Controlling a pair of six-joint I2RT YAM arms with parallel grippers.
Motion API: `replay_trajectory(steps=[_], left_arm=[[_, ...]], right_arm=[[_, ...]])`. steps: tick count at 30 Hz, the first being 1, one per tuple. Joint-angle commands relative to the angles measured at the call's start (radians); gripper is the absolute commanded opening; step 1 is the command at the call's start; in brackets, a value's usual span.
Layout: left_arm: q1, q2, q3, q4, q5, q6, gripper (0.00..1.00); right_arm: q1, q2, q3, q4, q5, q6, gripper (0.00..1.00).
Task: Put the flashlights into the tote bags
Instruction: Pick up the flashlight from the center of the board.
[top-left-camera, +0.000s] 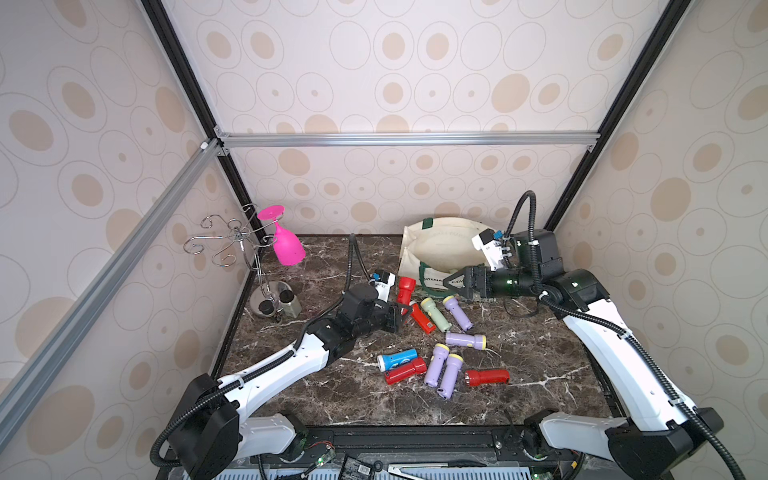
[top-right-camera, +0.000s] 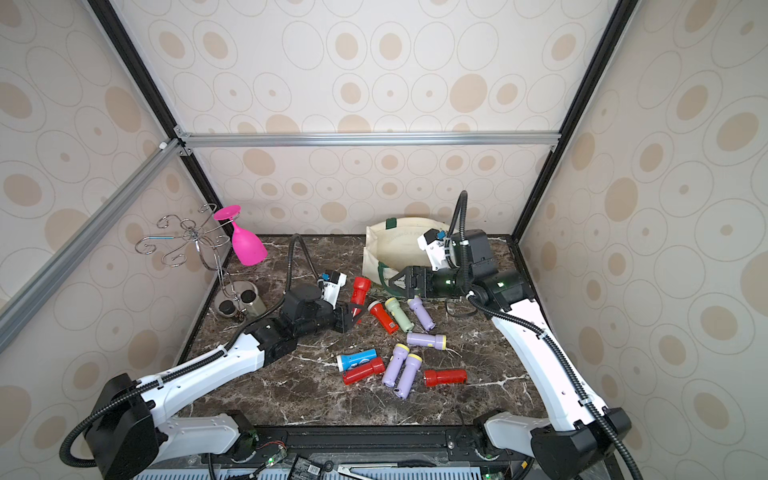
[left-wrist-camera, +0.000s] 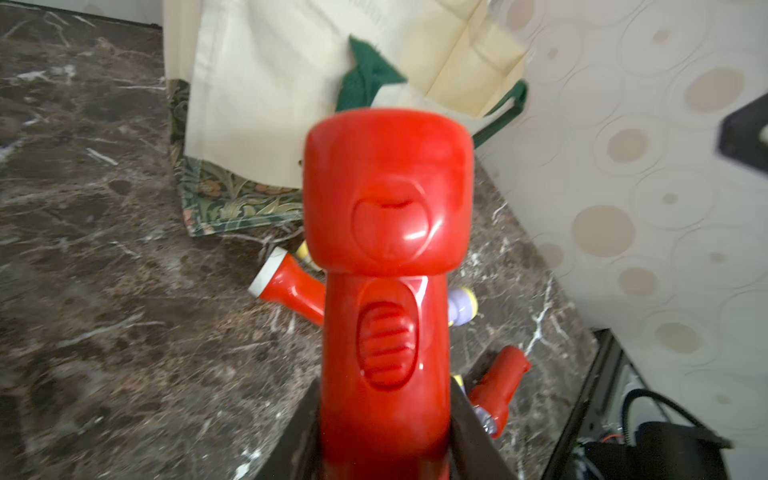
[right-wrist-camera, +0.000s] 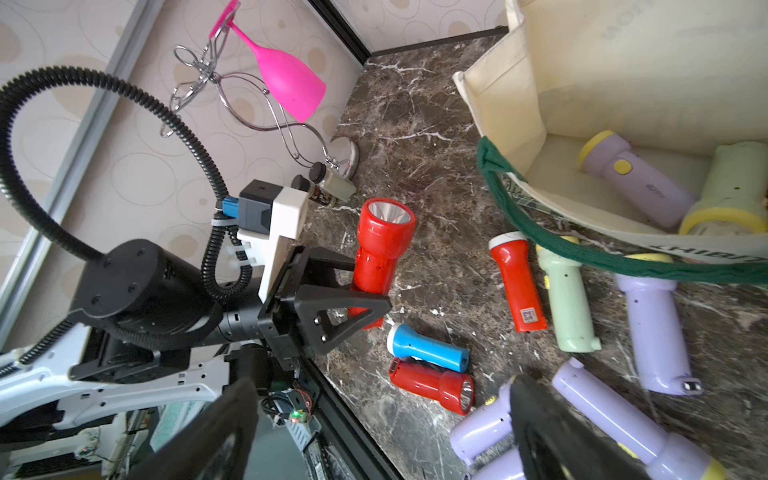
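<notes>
Nearest the robot's base, loose flashlights lie on the dark marble counter (top-left-camera: 332, 399). There is a red flashlight (top-left-camera: 487, 377), a lilac pair (top-left-camera: 435, 365) side by side, and a blue flashlight (top-left-camera: 397, 360) touching a second red flashlight (top-left-camera: 405, 371). Just beyond them a single lilac flashlight (top-left-camera: 465, 340) lies crosswise. Further back, a labelled red flashlight (top-left-camera: 422, 318), a pale green flashlight (top-left-camera: 435, 314) and another lilac flashlight (top-left-camera: 457, 312) lie in a row.

To the left of that row, the left tool (top-left-camera: 404, 309) is clamped on the handle of the held red flashlight (top-left-camera: 406, 289), whose wide head points toward the bag. The right tool (top-left-camera: 451, 283) hovers at the bag's near rim, its fingers apart and holding nothing.

The cream tote bag (top-left-camera: 411, 257) stands open at the back of the counter. The right wrist view shows a bagged lilac flashlight (right-wrist-camera: 636, 183) and a bagged green flashlight (right-wrist-camera: 723, 191) inside it. In the far left corner a pink goblet (top-left-camera: 286, 245) hangs upside down from a wire rack (top-left-camera: 237, 235).
</notes>
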Motion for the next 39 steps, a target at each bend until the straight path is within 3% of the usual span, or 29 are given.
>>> replay_trajectory(steps=[1,4,13,32,39], left_arm=[[-0.036,0.009,0.02,0.203,0.032,-0.133,0.1],[-0.055,0.031,0.026,0.297,0.053,-0.181,0.1],[-0.092,0.063,0.053,0.359,0.084,-0.203,0.1],[-0.102,0.103,0.045,0.459,0.113,-0.262,0.08],[-0.106,0.11,0.043,0.47,0.112,-0.265,0.08]], right_arm=[[-0.023,0.025,-0.028,0.152,-0.106,0.1,0.96],[-0.026,0.067,-0.034,0.212,-0.159,0.122,0.95],[-0.025,0.157,-0.047,0.318,-0.227,0.177,0.92],[0.004,0.224,-0.074,0.34,-0.297,0.159,0.73],[0.011,0.232,-0.066,0.327,-0.289,0.143,0.53]])
